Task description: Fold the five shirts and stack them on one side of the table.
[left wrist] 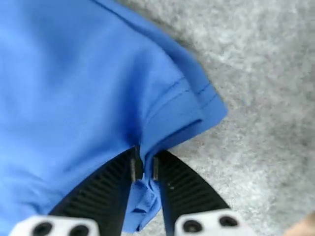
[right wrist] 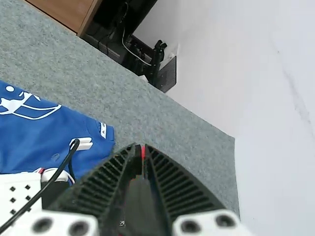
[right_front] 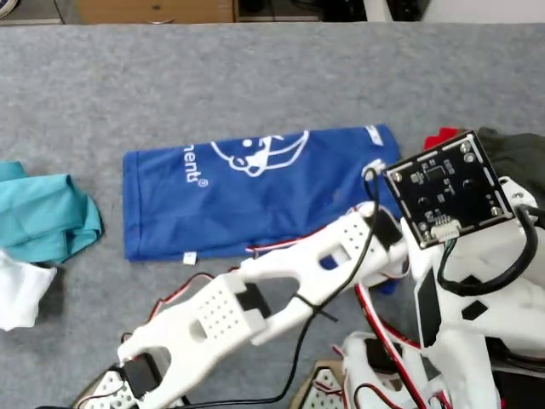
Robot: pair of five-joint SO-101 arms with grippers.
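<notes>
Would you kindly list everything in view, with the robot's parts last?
blue shirt: 1, blue with white print, flat mid-table.
teal shirt: 1, teal, bunched at the high view's left edge.
white shirt: 1, white, beside the teal shirt.
red shirt: 1, red, right edge.
dark shirt: 1, dark, beside the red shirt.
table: 1, grey.
left gripper: 1, black fingers, shut on the blue shirt.
right gripper: 1, black fingers, shut, raised.

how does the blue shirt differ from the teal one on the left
The blue shirt lies flat mid-table; the teal shirt sits bunched to one side. The blue shirt has a white print; the teal shirt looks plain. The left arm's jaws pinch the blue shirt's edge; nothing grips the teal shirt. Both lie on the grey table.
</notes>
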